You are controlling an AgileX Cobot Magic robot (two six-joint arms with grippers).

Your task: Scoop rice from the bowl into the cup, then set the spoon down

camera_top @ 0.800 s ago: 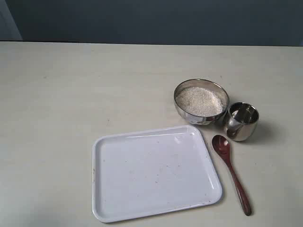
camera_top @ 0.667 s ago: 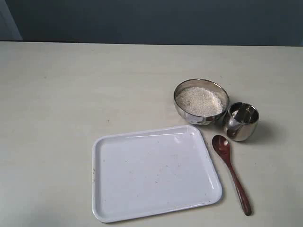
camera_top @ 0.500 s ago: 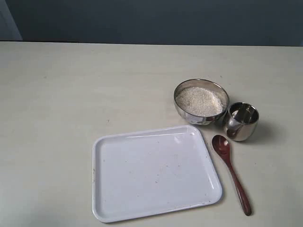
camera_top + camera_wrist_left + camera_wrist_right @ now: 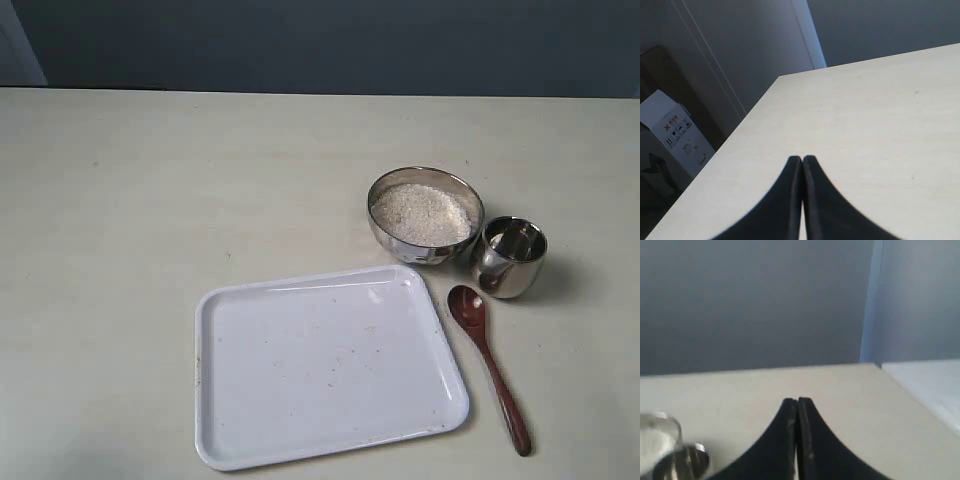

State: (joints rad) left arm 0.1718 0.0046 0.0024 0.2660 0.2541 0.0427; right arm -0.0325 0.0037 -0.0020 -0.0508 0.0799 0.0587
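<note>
Ext view: bowl (image 4: 386, 240) w/ rice (image 4: 422, 212) on table (image 4: 150, 200), at 1 o'clock of white tray (image 4: 330, 365); cup (image 4: 510, 265) just beside bowl at its 4 o'clock; spoon (image 4: 487, 360) flat on table at tray's 3 o'clock (head near cup, handle toward 5 o'clock). L wrist view: left gripper (image 4: 802, 160) pressed closed, empty, above bare table. R wrist view: right gripper (image 4: 797, 401) closed too, holding nothing; bowl & cup partly in sight.

Light: soft, even, rather dim; exterior view sharp | Shadows: faint, short, right of the cup (image 4: 512, 262) and bowl (image 4: 420, 250) | Glare: bright spots on the steel, pale sheen on tray (image 4: 300, 282) rim | Blur: right wrist view soft, right hand (image 4: 797, 401) unfocused
</note>
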